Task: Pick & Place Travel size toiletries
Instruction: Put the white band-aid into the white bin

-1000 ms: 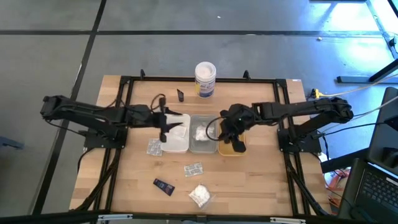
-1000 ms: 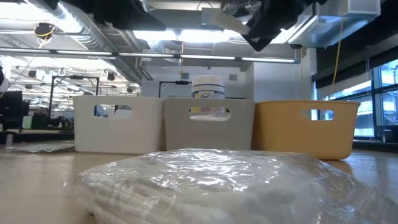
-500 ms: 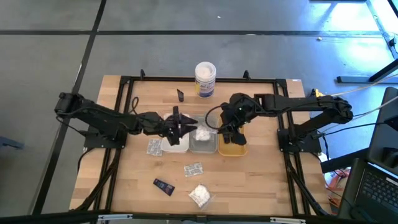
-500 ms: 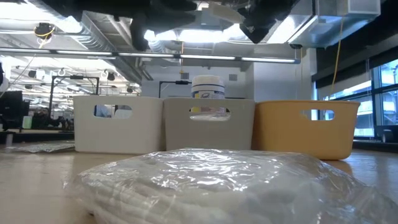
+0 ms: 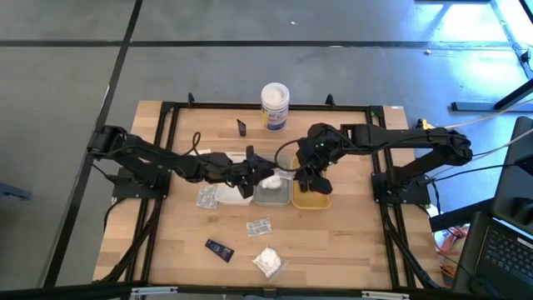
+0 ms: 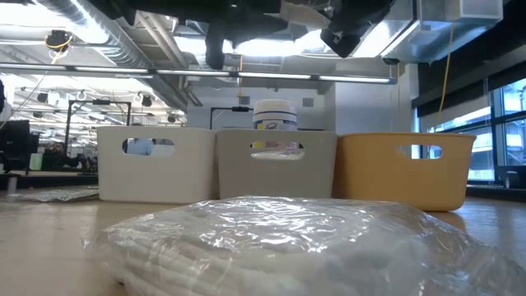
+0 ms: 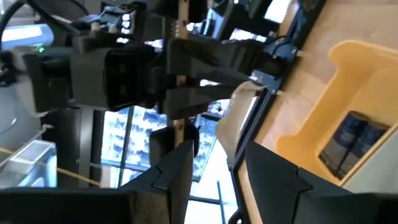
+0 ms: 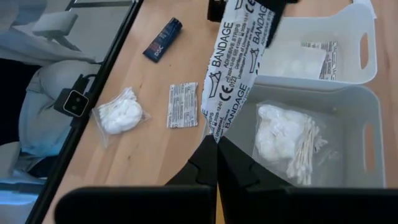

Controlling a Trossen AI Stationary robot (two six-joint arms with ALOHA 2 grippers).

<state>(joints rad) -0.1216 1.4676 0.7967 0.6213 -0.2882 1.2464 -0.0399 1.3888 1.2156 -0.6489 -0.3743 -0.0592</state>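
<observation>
Both dark six-joint arms reach inward from opposite sides, the left gripper point(image 5: 254, 171) stretched high and nearly level toward the middle with its fingers point(image 7: 177, 171) parted, the right gripper point(image 5: 310, 177) bent downward, its fingers point(image 8: 205, 163) pressed together.

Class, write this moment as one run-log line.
right hand: shut on bandage sachet | over orange tray | left hand: near grey tray

The table point(image 5: 350, 242) is pale wood with visible grain, matt. Beside the grey tray point(image 8: 348, 155), the white tray point(image 8: 348, 37) and orange tray point(image 7: 323, 118) are smooth plastic. The bundle point(image 6: 279, 247) is wrapped in glossy, crinkled clear film; the bandage sachet point(image 8: 233, 59) looks like printed paper.
</observation>
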